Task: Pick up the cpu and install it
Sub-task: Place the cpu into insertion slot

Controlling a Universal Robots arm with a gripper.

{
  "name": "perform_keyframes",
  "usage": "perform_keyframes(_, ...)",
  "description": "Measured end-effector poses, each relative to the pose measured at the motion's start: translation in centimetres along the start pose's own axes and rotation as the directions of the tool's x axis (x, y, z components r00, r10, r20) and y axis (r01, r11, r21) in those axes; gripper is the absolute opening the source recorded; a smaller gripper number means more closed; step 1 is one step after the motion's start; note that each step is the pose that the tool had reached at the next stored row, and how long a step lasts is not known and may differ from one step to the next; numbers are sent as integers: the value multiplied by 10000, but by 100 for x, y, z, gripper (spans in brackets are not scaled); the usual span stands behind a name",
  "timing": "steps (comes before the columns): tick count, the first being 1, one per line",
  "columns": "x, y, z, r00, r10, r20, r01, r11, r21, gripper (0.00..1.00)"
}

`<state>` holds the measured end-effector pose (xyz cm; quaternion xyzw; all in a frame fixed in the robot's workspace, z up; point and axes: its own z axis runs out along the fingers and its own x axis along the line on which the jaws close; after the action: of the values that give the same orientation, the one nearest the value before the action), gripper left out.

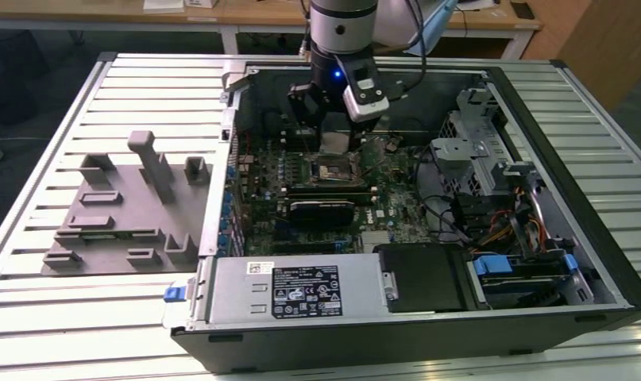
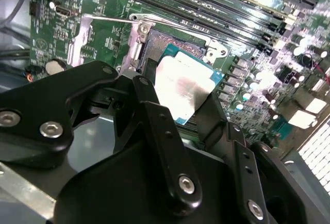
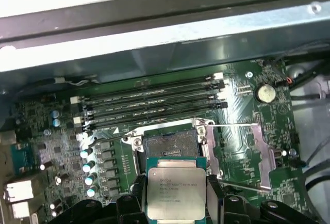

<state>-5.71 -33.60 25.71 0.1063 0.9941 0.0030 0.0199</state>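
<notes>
The cpu (image 3: 175, 188), a flat square chip with a silver top and a pale rim, hangs between my black fingers (image 3: 214, 192). My gripper (image 2: 181, 102) is shut on the cpu (image 2: 183, 85), gripping two opposite edges. It hovers just above the open black socket (image 3: 170, 146) on the green motherboard, and part of the chip overlaps the socket frame (image 2: 154, 43). In the exterior view the gripper (image 1: 336, 143) reaches down into the open computer case, and the cpu (image 1: 334, 140) is a short way above the socket (image 1: 331, 169).
Memory slots (image 3: 149, 100) run beside the socket. Its load plate and thin lever (image 3: 242, 154) stand open to one side. The case wall (image 1: 235, 143), power supply (image 1: 299, 290) and drive cage (image 1: 479, 151) ring the board. Grey fixture blocks (image 1: 129, 206) sit on the slatted table at the exterior view's left.
</notes>
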Motion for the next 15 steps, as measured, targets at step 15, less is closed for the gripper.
perform_keyframes(15, 0, 0, 0, 9875, 1577, 21, -1577, 9875, 60, 55)
